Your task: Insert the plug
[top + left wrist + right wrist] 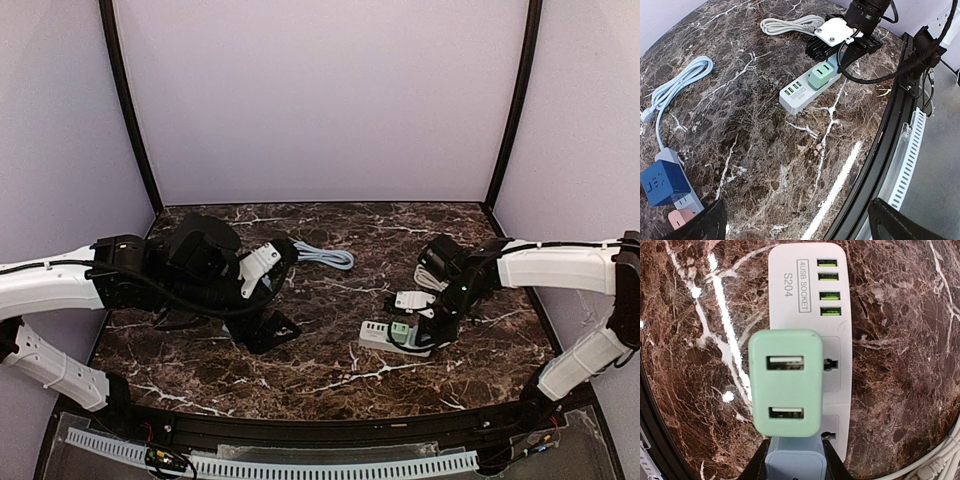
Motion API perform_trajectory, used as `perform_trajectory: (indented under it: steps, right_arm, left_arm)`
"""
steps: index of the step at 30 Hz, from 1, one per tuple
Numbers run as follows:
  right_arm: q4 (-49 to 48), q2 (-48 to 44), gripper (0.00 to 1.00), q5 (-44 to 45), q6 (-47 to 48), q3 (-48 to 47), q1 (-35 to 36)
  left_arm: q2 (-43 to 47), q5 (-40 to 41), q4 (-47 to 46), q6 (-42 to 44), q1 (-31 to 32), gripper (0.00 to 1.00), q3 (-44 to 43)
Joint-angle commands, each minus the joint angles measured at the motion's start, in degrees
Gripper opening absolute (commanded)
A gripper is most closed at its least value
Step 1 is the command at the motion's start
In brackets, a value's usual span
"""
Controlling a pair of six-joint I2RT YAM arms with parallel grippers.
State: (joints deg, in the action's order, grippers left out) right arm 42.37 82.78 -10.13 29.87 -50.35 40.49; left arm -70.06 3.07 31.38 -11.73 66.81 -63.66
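Observation:
A mint-green plug (785, 382) with two USB slots stands over the sockets of a white power strip (805, 300), set towards the strip's left edge. My right gripper (792, 462) is shut on the plug's blue-grey base; black fingers (752, 467) flank it. Its prongs are hidden, so I cannot tell whether they are seated. In the top view the right gripper (420, 325) is over the strip (378, 336) right of centre. My left gripper (283, 295) hovers open and empty left of centre, well apart from the plug (819, 76) and strip (797, 95).
A blue cube socket (662, 182) with a pink piece (680, 217) lies by the left gripper. A light-blue cable (675, 85) is coiled behind it, and a white cable (790, 24) lies beyond the strip. The table's black front rail (890, 135) runs close by.

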Motion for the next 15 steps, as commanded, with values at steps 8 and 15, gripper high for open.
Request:
perform_trajectory:
  steps: [8,15]
  right_arm:
    - [-1.9,3.6,0.00,2.1,-1.7,4.0,1.3]
    - [-0.2,5.5,0.05,1.0,-2.9,0.6,1.3]
  left_arm:
    - [0.7,0.6,-0.7,-0.9,0.2,0.99,0.1]
    - [-0.7,0.5,-0.8,-0.9,0.2,0.99,-1.2]
